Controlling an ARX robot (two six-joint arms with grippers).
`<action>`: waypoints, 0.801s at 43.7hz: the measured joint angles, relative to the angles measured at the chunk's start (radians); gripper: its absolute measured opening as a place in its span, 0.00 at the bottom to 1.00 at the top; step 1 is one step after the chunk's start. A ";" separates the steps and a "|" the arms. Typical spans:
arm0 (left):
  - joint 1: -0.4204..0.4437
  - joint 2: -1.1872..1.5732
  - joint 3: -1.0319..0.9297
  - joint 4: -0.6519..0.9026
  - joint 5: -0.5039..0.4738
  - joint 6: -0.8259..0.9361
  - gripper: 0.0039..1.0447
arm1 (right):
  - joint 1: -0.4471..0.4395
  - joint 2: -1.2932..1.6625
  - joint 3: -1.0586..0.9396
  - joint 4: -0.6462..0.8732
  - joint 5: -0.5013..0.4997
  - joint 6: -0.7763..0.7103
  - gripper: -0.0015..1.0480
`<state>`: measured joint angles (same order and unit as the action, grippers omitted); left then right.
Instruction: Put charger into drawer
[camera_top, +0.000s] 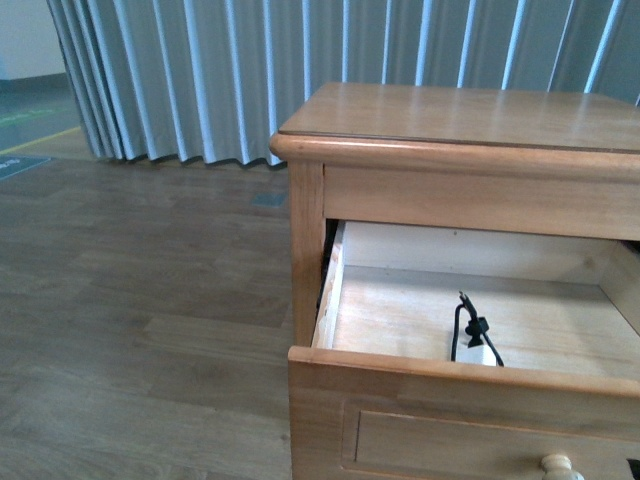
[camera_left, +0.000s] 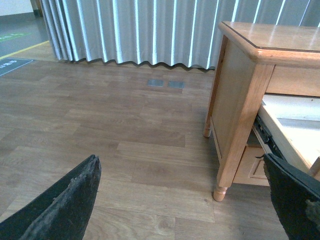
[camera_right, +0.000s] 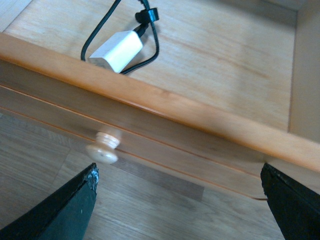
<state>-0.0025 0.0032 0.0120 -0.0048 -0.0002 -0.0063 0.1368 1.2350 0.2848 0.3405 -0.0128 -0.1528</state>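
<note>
The drawer (camera_top: 440, 375) of the honey-brown nightstand stands pulled out, pale plywood showing inside. The white charger (camera_top: 478, 351) with its black cable lies on the drawer floor close behind the front panel; the right wrist view shows the charger (camera_right: 118, 50) there too. The drawer front (camera_right: 165, 112) carries a round light knob (camera_right: 103, 147). My right gripper (camera_right: 180, 200) hangs open in front of and below that panel, nothing between its fingers. My left gripper (camera_left: 182, 200) is open over the floor to the left of the nightstand. Only a dark tip of the right gripper appears in the front view, at the bottom right edge.
The nightstand (camera_top: 470, 125) fills the right of the front view, its top bare. Its left front leg (camera_left: 220, 192) stands on the wooden floor (camera_top: 140, 300). Grey pleated curtains (camera_top: 200, 70) hang behind.
</note>
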 joint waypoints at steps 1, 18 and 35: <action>0.000 0.000 0.000 0.000 0.000 0.000 0.94 | 0.005 0.023 0.006 0.014 -0.005 0.006 0.92; 0.000 0.000 0.000 0.000 0.000 0.000 0.94 | 0.052 0.532 0.342 0.284 -0.002 0.083 0.92; 0.000 0.000 0.000 0.000 0.000 0.000 0.94 | 0.076 0.776 0.611 0.359 0.034 0.138 0.92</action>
<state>-0.0025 0.0032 0.0120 -0.0048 -0.0002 -0.0059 0.2127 2.0113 0.8955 0.6991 0.0216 -0.0151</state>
